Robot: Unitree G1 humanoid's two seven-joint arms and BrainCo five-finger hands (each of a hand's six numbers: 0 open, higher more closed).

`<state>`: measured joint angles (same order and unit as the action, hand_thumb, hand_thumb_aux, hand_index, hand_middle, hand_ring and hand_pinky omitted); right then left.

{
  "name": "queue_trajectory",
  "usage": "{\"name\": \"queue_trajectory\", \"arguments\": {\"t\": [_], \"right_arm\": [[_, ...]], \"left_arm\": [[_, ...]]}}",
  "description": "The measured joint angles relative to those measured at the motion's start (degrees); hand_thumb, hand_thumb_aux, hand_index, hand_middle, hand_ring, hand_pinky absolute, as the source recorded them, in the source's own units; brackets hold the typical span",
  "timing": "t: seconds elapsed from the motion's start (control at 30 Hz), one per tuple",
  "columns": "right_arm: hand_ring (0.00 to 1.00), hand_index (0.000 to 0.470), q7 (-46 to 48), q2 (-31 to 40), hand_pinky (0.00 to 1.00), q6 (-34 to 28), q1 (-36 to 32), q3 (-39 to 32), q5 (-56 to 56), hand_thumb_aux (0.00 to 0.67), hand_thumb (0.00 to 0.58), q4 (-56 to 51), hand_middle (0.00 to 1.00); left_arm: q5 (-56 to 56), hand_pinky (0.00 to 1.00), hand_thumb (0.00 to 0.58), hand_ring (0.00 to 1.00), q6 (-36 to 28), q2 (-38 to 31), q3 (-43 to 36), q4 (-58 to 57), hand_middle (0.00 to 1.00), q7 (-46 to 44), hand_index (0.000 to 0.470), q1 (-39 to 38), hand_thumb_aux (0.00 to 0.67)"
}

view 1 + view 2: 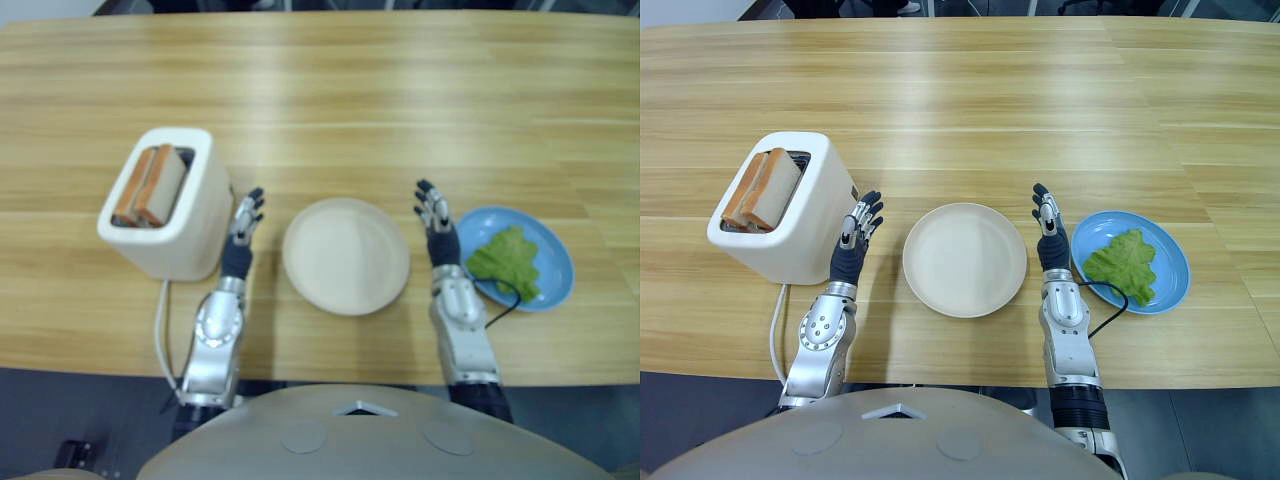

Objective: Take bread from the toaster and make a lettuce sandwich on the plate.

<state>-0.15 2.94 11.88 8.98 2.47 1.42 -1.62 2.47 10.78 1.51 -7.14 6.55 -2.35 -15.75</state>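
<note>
Toaster (185,232): two bread slices (150,187) in slots. Blue dish (556,250): lettuce (507,262). Plate (345,256) between left hand (243,226) and right hand (436,222), both released.

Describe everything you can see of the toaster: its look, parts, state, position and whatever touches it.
The toaster is a cream-white, rounded box, smooth like plastic, standing upright on the wooden table at the robot's left. Its top slots hold two browned bread slices, standing on edge and sticking out above the top. A pale cord runs from its base toward the table's near edge. The left hand is close beside its right side, open; whether they touch cannot be told.
</note>
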Motion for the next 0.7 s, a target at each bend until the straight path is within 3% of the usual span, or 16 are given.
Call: {"name": "queue_trajectory", "arguments": {"t": [0.27,0.5,0.7], "right_arm": [[0.00,0.000,0.11,0.07,0.00,-0.22,-0.01,-0.08,0.00,0.000,0.000,0.00,0.00],[0.00,0.000,0.19,0.10,0.00,-0.29,-0.04,-0.12,-0.01,0.000,0.000,0.00,0.00],[0.00,0.000,0.20,0.15,0.00,-0.31,-0.15,-0.13,-0.01,0.000,0.000,-0.24,0.00]], "left_arm": [[0.01,0.00,0.000,0.00,-4.45,0.29,-0.47,1.02,0.00,0.70,0.000,0.01,0.000],[1.66,0.00,0.000,0.00,-4.68,-0.24,-1.56,3.13,0.00,0.96,0.000,-0.14,0.000],[6.03,0.00,0.000,0.00,-8.55,-4.53,-2.76,22.26,0.00,-1.21,0.000,0.64,0.000]]}}
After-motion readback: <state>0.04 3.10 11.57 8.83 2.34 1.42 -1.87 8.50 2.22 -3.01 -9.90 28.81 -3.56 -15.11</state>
